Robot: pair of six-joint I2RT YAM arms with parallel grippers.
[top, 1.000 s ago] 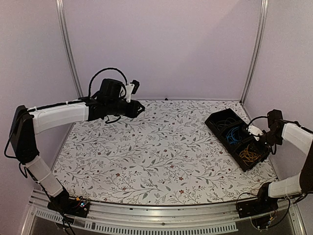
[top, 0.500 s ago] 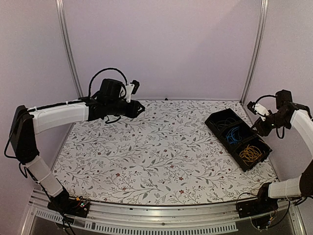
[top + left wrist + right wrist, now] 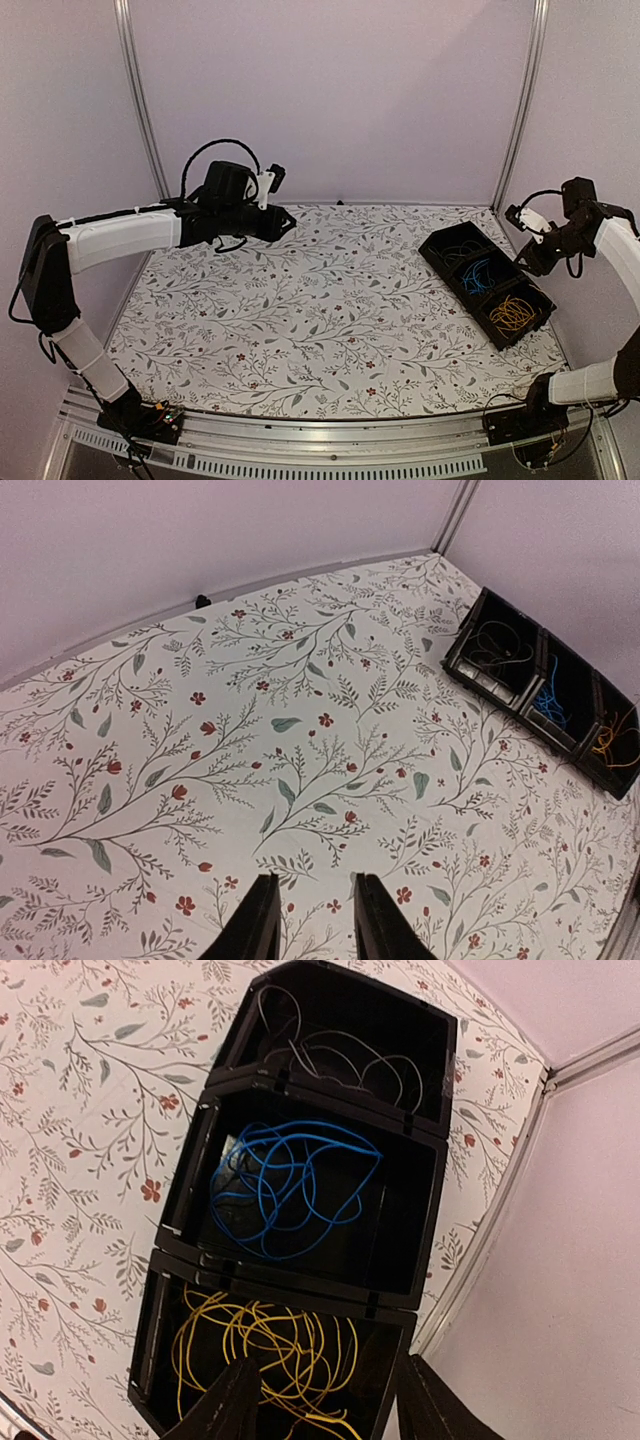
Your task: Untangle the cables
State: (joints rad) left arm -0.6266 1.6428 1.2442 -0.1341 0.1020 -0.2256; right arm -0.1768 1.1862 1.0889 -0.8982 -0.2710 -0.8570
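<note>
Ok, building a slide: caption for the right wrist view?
Open right hand facing a black three-compartment bin of dark wires, blue wires and yellow wires.

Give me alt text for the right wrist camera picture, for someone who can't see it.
A black three-section bin seen from above holds thin cables: dark cables in the far section, blue cables in the middle, yellow cables in the nearest. The right gripper shows open at the bottom edge, in front of the yellow ones. A floral table cover lies under the bin.

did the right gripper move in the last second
Yes. The right gripper has risen away from the black bin, off the yellow cables and toward the right wall.
</note>
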